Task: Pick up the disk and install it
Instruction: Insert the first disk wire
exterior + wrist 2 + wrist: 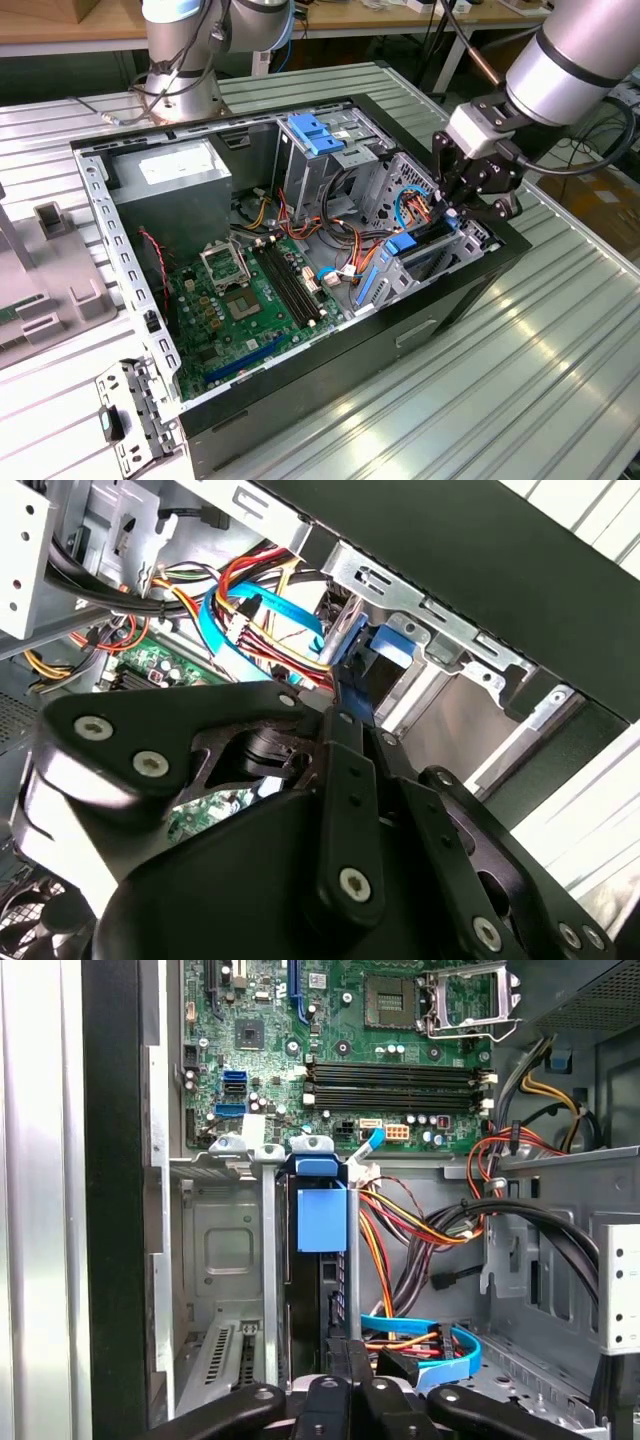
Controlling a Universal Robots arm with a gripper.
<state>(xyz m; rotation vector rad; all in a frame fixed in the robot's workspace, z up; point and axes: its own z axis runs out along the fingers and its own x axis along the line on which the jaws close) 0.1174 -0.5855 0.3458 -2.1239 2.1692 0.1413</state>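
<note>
The disk (418, 246) stands on edge in its blue carrier, partly down in a slot of the metal drive cage (440, 262) at the front of the open computer case (330, 345). My gripper (457, 214) reaches into the case from the exterior view's right and is shut on the disk's upper end. In the first wrist view the blue carrier (321, 1218) and the disk's dark edge run between the cage walls up to my gripper (348, 1358). In the second wrist view my gripper (345, 708) closes on the blue carrier (386, 652).
Orange, red and blue cables (372, 240) crowd the space beside the cage. The motherboard (240, 300), a power supply (170, 185) and an upper cage with a blue bracket (314, 134) fill the case. A second arm's base (182, 70) stands behind.
</note>
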